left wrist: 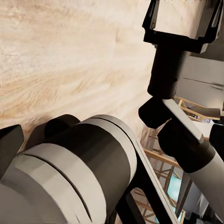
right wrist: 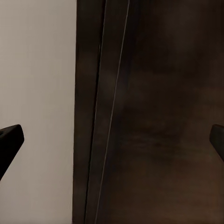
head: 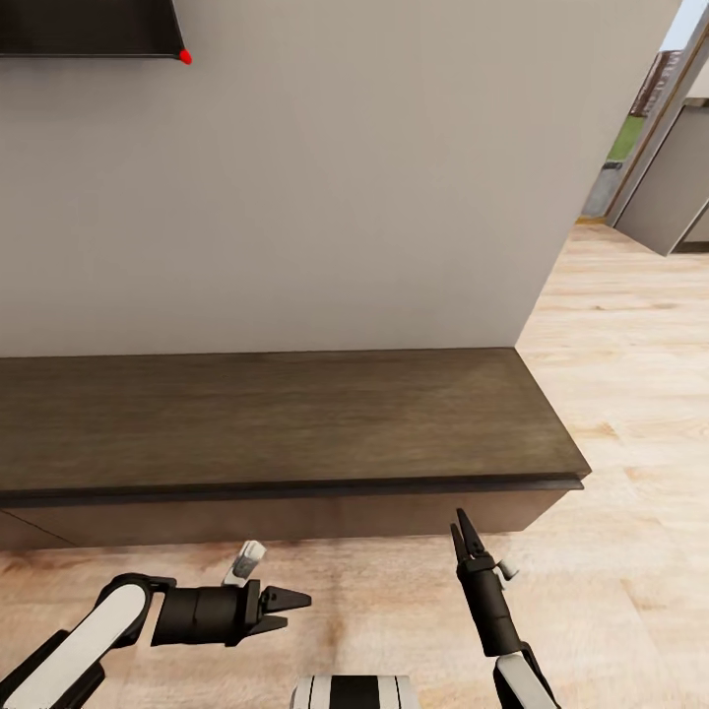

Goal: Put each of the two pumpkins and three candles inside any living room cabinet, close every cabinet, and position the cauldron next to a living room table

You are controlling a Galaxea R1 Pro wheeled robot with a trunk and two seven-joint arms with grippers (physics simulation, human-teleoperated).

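Right end effector [head: 461, 532], fingers spread and empty, points straight at the shut cabinet [head: 286, 517] front near its right corner — nearer than the left end effector [head: 291, 609], open, aimed sideways.

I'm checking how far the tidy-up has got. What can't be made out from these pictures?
- Cabinet inside: head view shows just its top and shut front, so contents are hidden.
- Cabinet's left end: cut off by the head view's edge.
- Right pincer: fingertips at the right wrist view's edges.
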